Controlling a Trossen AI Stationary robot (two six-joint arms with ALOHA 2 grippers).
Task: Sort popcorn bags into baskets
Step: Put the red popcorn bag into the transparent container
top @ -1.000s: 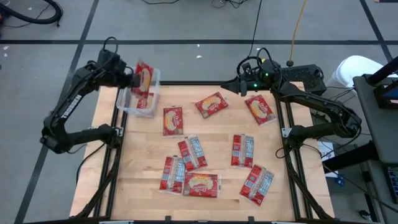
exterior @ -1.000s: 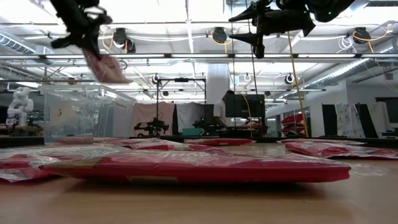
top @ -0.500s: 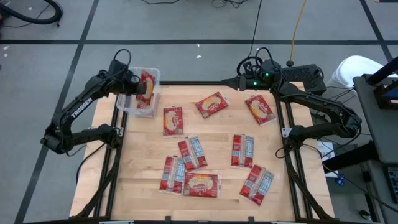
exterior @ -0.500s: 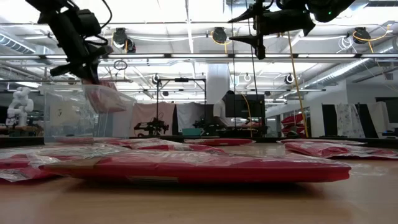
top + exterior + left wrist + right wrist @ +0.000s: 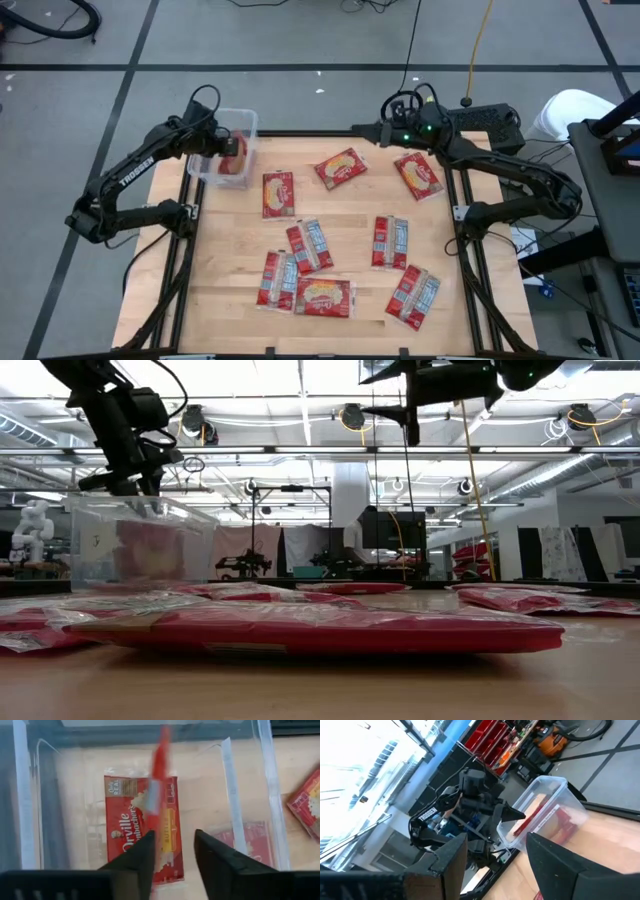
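The basket (image 5: 222, 150), a clear tub, stands at the table's far left corner. My left gripper (image 5: 224, 143) hangs open just above it, pointing steeply down. Between and beyond its fingers (image 5: 172, 857) a red popcorn bag (image 5: 158, 770) shows edge-on and blurred inside the basket, free of the fingers. Another bag (image 5: 140, 827) lies flat on the basket's floor. In the low view the red bag (image 5: 150, 545) shows through the basket's wall (image 5: 95, 545). My right gripper (image 5: 372, 130) waits open and empty over the far edge.
Several popcorn bags lie flat on the wooden table: one beside the basket (image 5: 278, 193), two near the far edge (image 5: 341, 167) (image 5: 419, 175), others in the middle (image 5: 309, 245) (image 5: 392, 241) and near the front (image 5: 322, 296) (image 5: 413, 296).
My left gripper has come down to the basket with a popcorn bag and let go of it. The bag, first held above the rim, now sits inside the basket. My right gripper has rolled a little at the far edge.
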